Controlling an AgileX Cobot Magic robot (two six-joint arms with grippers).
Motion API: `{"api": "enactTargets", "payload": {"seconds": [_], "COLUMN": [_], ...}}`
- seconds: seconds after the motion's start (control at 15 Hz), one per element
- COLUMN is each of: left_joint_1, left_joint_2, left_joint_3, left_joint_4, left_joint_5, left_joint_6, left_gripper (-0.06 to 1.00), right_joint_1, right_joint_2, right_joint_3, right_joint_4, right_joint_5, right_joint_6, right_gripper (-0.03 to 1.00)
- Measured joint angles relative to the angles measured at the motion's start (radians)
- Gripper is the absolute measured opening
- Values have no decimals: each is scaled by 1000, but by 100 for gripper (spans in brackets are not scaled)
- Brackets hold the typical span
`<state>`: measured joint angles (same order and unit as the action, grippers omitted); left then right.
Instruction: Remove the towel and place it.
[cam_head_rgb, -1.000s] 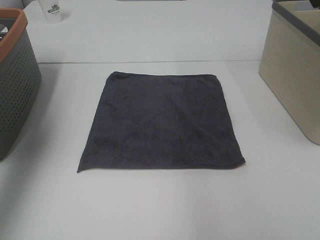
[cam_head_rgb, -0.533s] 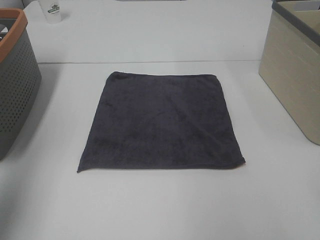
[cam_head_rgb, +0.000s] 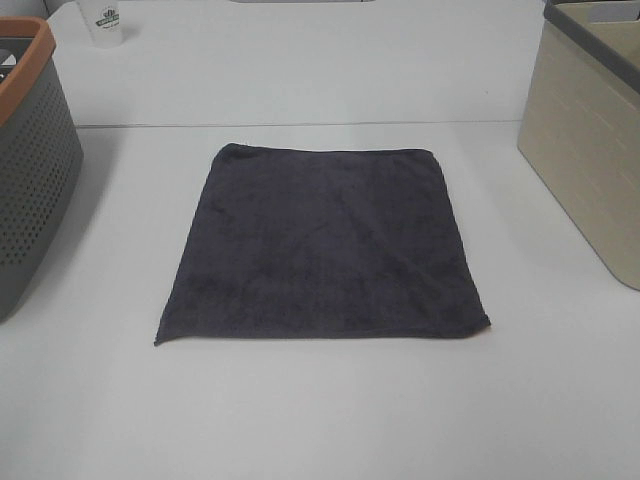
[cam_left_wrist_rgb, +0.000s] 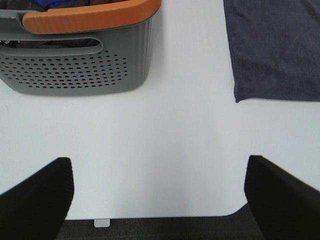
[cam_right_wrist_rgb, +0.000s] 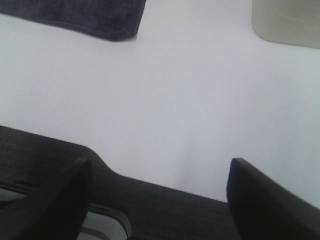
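Exterior high view showed a white cup (cam_head_rgb: 103, 20) at the upper left of the frame. It bore a dark printed emblem whose lettering was too small to read. The towel (cam_head_rgb: 325, 245), dark grey and square, lay spread flat at the centre of the white desk (cam_head_rgb: 320, 420). It was well apart from the grey perforated basket (cam_head_rgb: 30, 170) with an orange rim at the left edge, and from the beige bin (cam_head_rgb: 590, 170) at the right edge. Neither end effector appeared in that view.

Only the left wrist view showed the left end effector (cam_left_wrist_rgb: 160, 195). Its two black fingers (cam_left_wrist_rgb: 35, 197) stood wide apart with nothing between them, over bare desk close to the desk's edge. A corner of the towel lay ahead of it to one side, well apart from the fingers. The basket sat ahead on the other side, with something blue inside.

Only the right wrist view showed the right end effector (cam_right_wrist_rgb: 160, 200), likewise spread wide and empty, at the desk's edge above dark floor (cam_right_wrist_rgb: 175, 212). A hemmed corner of the towel and a corner of the bin lay ahead of it, apart from its fingers.
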<state>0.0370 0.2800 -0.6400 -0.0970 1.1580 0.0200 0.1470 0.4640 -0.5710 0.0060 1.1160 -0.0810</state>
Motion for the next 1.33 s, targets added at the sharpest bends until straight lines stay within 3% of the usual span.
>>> {"api": "enactTargets", "payload": {"seconds": [0.4, 0.73, 1.33], "left_joint_1": [0, 0, 0], "left_joint_2": [-281, -285, -285], "left_joint_3": [86, 128, 131], "left_joint_4": [0, 1, 27], "left_joint_5": [11, -93, -106], "left_joint_6": [-5, 10, 14], "left_gripper": [85, 82, 79], "right_joint_1": [0, 0, 0], "right_joint_2": [-249, -385, -468], "right_joint_3": [65, 65, 65], "right_joint_4": [28, 41, 42], "right_joint_5": [-57, -63, -64], "right_joint_6": [-33, -33, -33], "right_gripper": [74, 74, 74]}}
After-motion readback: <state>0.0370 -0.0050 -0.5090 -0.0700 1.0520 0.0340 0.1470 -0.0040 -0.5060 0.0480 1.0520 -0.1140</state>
